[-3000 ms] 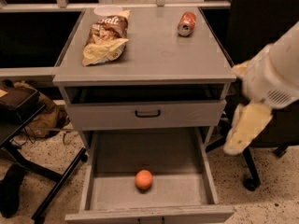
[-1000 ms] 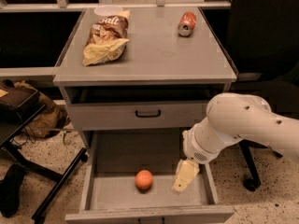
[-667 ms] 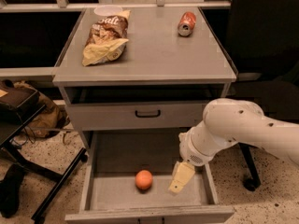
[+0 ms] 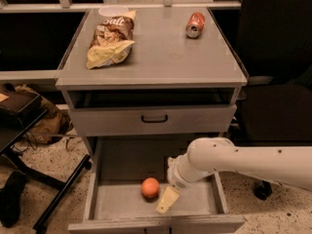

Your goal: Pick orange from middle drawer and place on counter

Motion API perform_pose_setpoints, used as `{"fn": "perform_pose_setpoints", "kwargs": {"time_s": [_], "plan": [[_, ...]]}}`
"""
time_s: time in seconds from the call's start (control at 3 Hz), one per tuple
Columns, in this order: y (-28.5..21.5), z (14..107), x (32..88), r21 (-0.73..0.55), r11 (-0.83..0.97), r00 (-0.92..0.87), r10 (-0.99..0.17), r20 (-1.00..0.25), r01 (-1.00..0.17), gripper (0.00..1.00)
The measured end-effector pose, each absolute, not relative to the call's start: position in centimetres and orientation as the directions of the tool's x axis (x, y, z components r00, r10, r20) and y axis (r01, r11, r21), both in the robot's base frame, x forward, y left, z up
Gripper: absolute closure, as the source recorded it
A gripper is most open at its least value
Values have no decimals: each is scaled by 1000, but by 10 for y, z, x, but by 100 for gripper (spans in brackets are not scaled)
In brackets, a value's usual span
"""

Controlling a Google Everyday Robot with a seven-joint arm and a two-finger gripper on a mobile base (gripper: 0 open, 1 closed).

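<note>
the orange (image 4: pixel 150 187) sits on the floor of the open middle drawer (image 4: pixel 117 203), not yet lifted. your gripper (image 4: pixel 167 200) hangs just beside it; whether it is spread or closed, you cannot tell. the bench (image 4: pixel 161 52) above waits.

smooth white tubular arm (image 4: pixel 253 161), few small dark dots along it, ribbed white wrist (image 4: pixel 178 172), pale cream wedge-shaped claw (image 4: pixel 167 200), low inside the drawer (image 4: pixel 117 200)
</note>
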State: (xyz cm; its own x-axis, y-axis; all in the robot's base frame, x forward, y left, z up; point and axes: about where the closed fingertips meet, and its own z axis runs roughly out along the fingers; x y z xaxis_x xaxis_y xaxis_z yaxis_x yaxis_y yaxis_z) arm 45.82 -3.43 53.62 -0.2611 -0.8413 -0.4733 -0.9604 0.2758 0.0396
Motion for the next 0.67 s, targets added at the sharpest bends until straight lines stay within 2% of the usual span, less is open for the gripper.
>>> {"fn": "perform_pose_setpoints", "kwargs": {"time_s": [0.33, 0.67], "plan": [[0, 505, 493, -4, 301, -249, -797, -551, -954, 0], [1, 505, 493, -4, 301, -249, -797, -551, -954, 0]]}}
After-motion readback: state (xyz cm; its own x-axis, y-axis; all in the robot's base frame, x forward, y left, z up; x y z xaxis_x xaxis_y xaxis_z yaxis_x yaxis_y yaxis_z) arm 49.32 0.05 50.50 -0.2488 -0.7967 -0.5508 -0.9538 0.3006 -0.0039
